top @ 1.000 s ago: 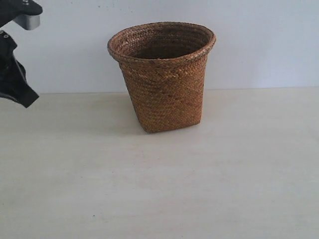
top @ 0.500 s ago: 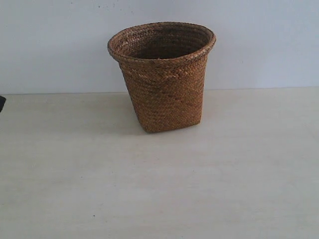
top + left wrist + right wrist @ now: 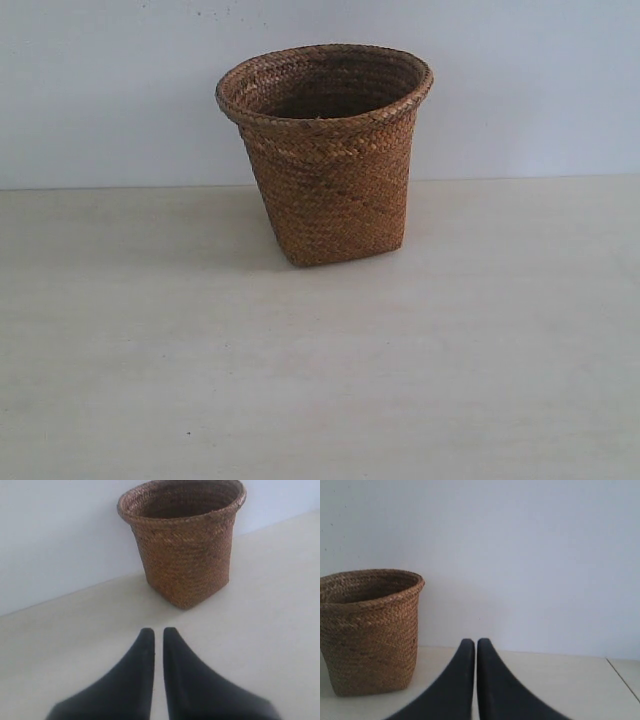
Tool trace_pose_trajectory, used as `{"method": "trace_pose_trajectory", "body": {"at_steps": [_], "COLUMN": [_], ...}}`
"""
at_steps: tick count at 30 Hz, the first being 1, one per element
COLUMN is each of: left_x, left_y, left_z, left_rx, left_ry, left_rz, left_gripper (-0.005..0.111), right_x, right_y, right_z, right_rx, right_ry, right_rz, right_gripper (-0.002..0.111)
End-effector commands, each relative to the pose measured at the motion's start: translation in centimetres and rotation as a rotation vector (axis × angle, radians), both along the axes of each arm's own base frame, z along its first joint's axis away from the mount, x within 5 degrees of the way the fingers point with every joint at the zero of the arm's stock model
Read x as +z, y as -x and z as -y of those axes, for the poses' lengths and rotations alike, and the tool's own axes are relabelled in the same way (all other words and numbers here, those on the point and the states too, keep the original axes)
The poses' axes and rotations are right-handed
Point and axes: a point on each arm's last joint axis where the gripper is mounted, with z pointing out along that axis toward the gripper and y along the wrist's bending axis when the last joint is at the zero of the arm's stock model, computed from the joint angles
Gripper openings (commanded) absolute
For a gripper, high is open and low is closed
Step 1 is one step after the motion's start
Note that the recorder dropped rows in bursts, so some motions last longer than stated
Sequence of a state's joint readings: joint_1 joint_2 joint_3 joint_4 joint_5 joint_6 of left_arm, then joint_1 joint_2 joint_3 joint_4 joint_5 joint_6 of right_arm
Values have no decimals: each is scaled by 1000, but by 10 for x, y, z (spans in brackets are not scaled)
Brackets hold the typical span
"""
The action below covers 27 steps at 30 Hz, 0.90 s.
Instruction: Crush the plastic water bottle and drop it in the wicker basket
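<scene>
The left hand (image 3: 153, 631) has its dark fingers pinched almost together, gripping nothing. The right hand (image 3: 476, 642) is the same, closed on thin air. Past both tips, across the bare pale table (image 3: 320, 380), the wicker basket (image 3: 330, 160) stands upright, well apart from either hand. It sits near the white wall (image 3: 100, 90) behind, its depths hidden in shadow.

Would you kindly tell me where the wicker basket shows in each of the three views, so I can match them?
Exterior view: the wicker basket stands upright slightly above centre, on the table.
Left wrist view: it stands straight beyond the left gripper, nearly all in frame.
Right wrist view: it stands aside of the right gripper, clipped by the picture's edge.
Shared landmark: the pale wall behind it.
</scene>
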<state>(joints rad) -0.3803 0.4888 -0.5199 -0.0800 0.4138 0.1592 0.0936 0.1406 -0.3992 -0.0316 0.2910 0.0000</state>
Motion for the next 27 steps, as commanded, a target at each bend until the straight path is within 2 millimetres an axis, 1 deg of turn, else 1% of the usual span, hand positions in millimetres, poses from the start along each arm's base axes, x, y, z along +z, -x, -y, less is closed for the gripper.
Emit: {"method": "trace_pose_trajectory", "body": {"at_steps": [1,3,7,26,27], "left_x": [-7,-13,-20,-20,-21], "left_y": [15,19,23,24,24], "left_z": [-5,-6,-7,-8,-9], "left_rx": [2,2,2,1,3], "left_ry": [85,106,118,120,100], "left_rz": [58,68,74,79,83], "left_gripper": [4,4,4,4,4], "right_x": [-10,-16,-22,-21,-21], "right_y": [14,17,14,14,14], "right_z": [1,1,1,1,1], "right_rx": [0,0,0,1,1], "right_ry": [-13,-15,-13,-15,-15], "right_rz": [72,86,73,76,76], "right_gripper": [0,0,0,0,0]}}
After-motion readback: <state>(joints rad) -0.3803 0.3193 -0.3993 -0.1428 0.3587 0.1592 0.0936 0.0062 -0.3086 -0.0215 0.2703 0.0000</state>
